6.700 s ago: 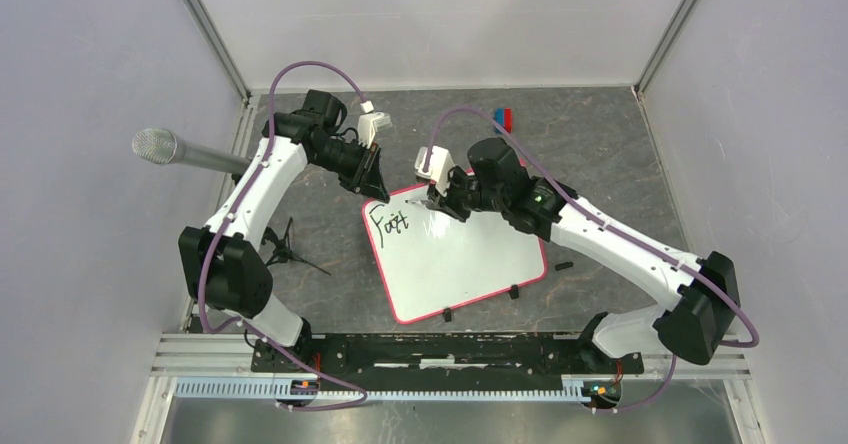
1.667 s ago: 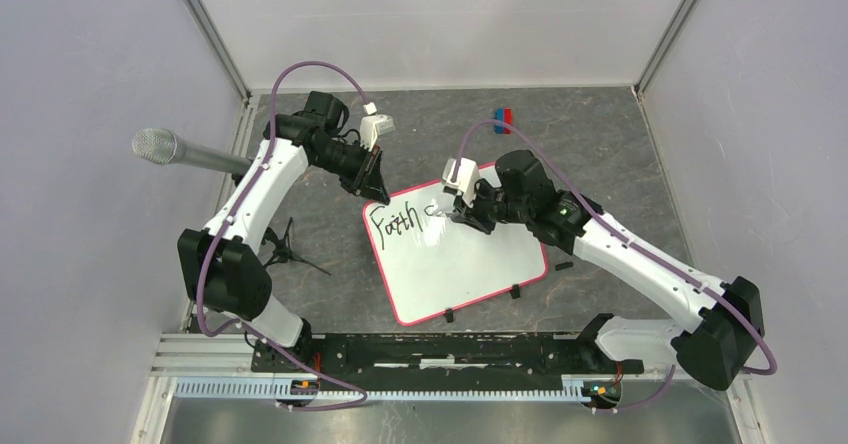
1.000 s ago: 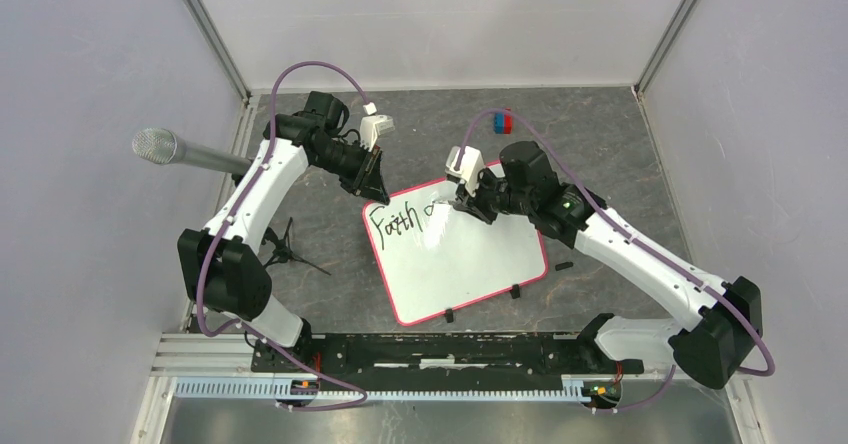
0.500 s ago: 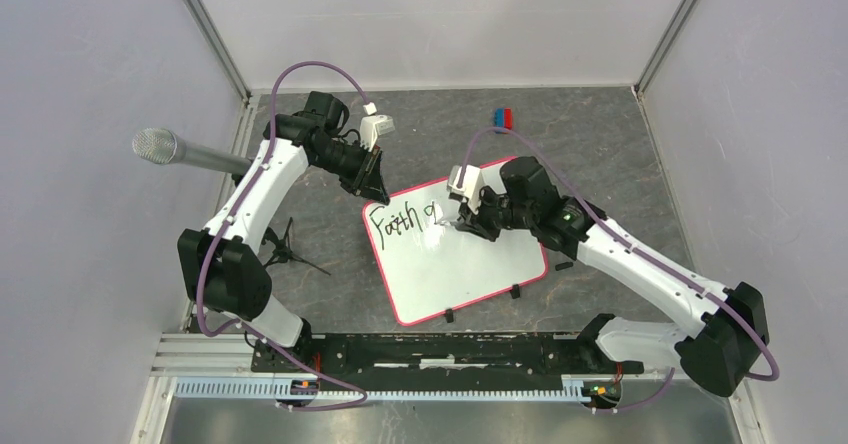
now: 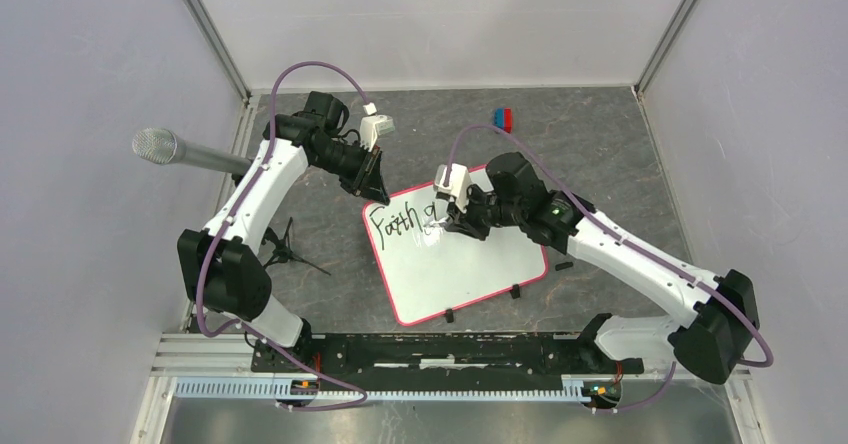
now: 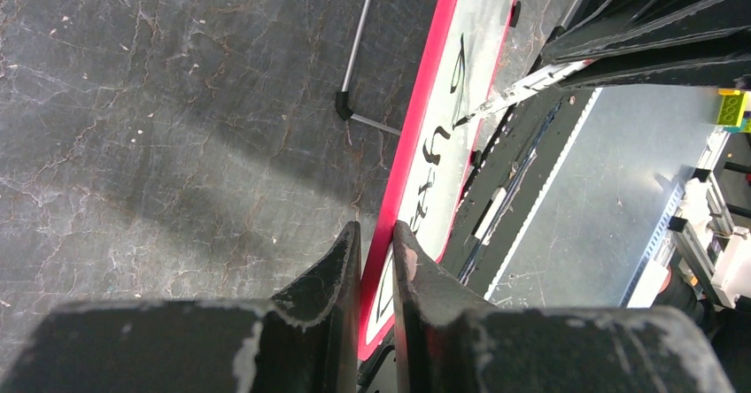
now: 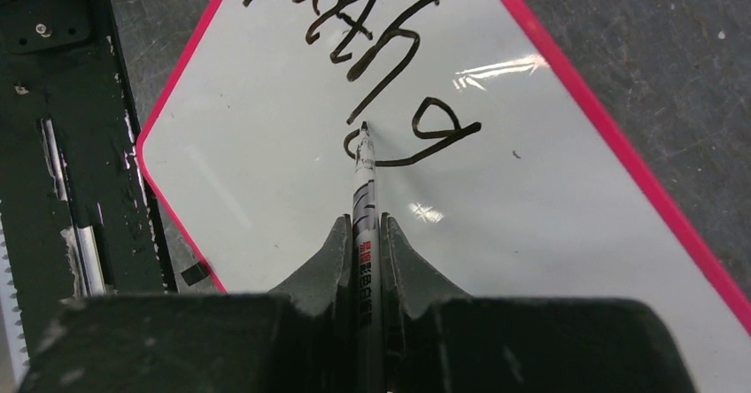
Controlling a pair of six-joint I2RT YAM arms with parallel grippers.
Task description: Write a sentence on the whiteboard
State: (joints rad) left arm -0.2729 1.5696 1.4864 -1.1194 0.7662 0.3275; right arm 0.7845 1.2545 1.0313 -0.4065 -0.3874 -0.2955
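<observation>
Currently the right gripper (image 7: pixel 365 227), closed on the marker (image 7: pixel 364 176), is writing word 2 of the sentence (image 5: pixel 398 221) on the whiteboard (image 5: pixel 470 264) propped up above the tabletop (image 5: pixel 600 154) while the left gripper (image 6: pixel 375 238) is pinching its rim; the next stroke is probably requiring steady tip contact.

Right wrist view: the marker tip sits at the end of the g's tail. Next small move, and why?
Probably lift the marker just off the whiteboard and shift it past the g to start the next letter. Only "Faith" and the g are written, its tail looks finished, and the left gripper clamps the board's rim, so it should hold.
</observation>
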